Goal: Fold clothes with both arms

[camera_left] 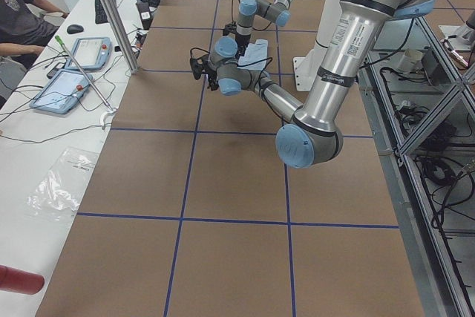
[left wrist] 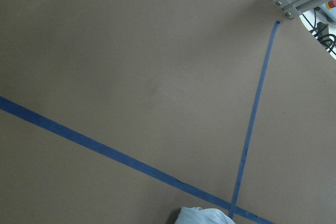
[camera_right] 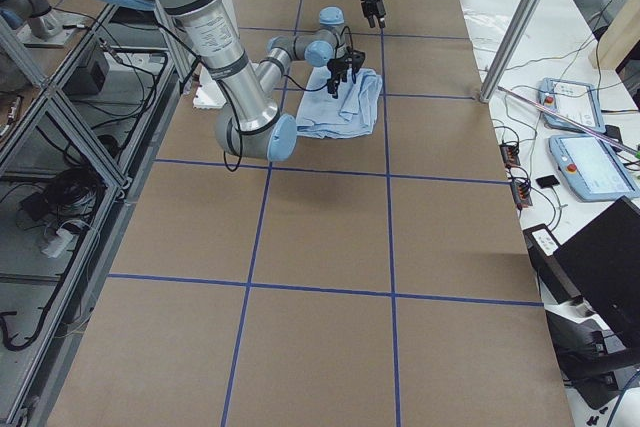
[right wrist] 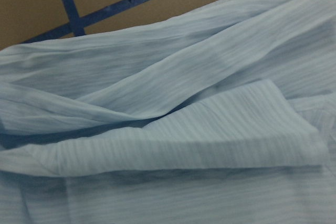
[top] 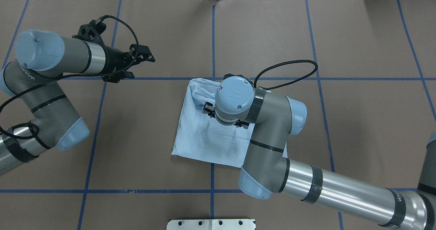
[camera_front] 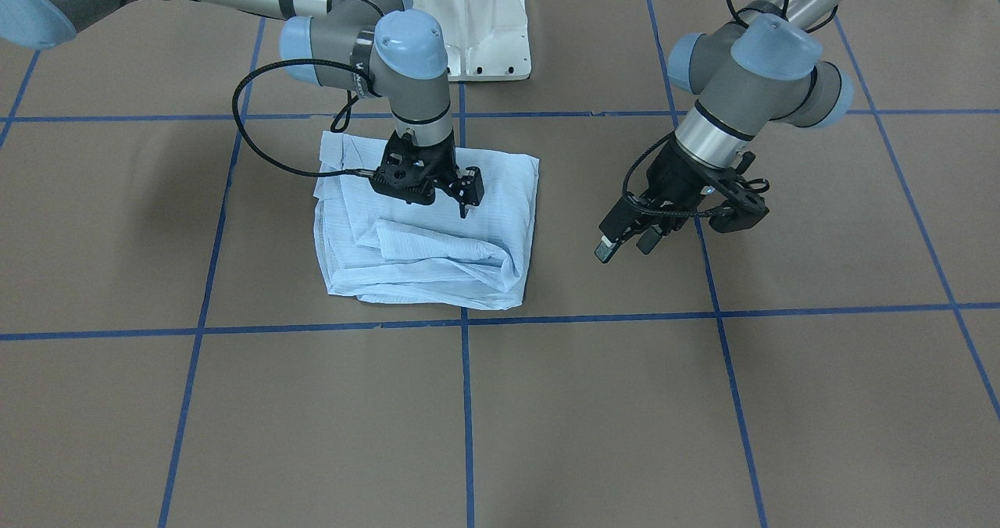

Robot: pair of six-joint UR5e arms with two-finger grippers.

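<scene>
Left gripper (top: 138, 66) is hovering above the bare table (top: 153, 138), fingers parted, holding nothing. Mid-table, the shirt (top: 204, 138) is lying folded near-square, skewed to the blue tape (top: 153, 191), collar hidden. Right gripper (camera_front: 466, 206) is hanging over it, jaws open, holding nothing.

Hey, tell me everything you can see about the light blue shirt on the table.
The shirt is light blue, thin, finely striped fabric, folded into a rough rectangle, with rumpled folds bunched along the edge far from the robot. It lies on the brown table, straddling a blue tape line. The right gripper points down over it; whether it touches is unclear. The left gripper is apart and open.
</scene>
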